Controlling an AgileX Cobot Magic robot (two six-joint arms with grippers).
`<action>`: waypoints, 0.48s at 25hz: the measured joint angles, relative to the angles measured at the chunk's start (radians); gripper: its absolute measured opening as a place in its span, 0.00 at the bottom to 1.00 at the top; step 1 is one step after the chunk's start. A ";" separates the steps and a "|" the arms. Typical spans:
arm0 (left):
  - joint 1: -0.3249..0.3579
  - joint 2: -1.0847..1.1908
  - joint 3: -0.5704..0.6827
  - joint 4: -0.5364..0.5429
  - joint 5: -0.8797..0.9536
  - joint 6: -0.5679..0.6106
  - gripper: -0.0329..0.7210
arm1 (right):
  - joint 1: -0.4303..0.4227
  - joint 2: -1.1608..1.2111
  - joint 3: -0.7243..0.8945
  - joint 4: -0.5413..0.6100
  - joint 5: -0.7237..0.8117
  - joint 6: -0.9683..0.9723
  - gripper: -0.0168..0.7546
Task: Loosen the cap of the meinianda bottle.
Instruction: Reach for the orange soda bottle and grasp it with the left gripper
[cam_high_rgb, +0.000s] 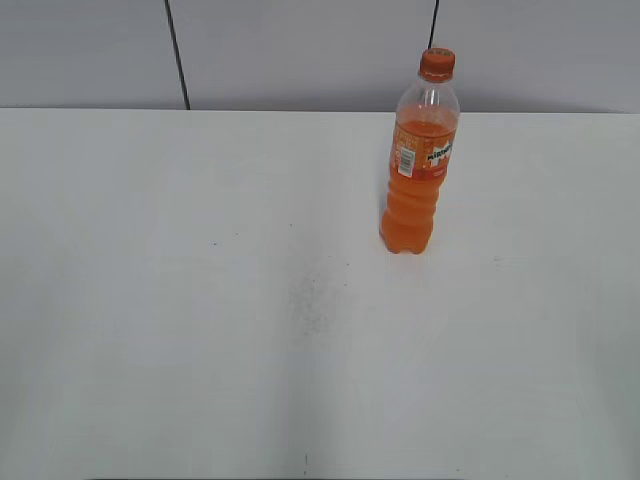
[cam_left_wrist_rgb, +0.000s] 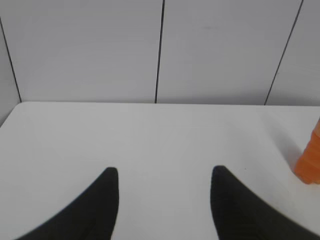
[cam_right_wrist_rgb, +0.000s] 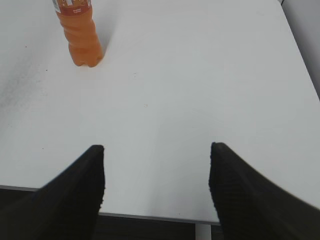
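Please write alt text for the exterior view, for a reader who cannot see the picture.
An orange soda bottle stands upright on a white table, right of the middle and near the far edge, with its orange cap on. Nothing else stands on the table, and no robot arm or gripper shows in this view; a grey panelled wall is behind.

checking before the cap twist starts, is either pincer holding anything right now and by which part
Nothing is held. The left pincer and right pincer are both open and empty; the slim clear plastic bottle of orange drink stands alone on the white table.
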 joint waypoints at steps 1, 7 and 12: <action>0.000 0.023 0.000 -0.005 -0.037 0.007 0.54 | 0.000 0.000 0.000 0.000 0.000 0.000 0.66; -0.003 0.223 0.000 -0.019 -0.224 0.074 0.54 | 0.000 0.000 0.000 0.000 0.000 0.000 0.66; -0.006 0.390 0.001 -0.021 -0.462 0.082 0.54 | 0.000 0.000 0.000 0.000 0.000 0.000 0.66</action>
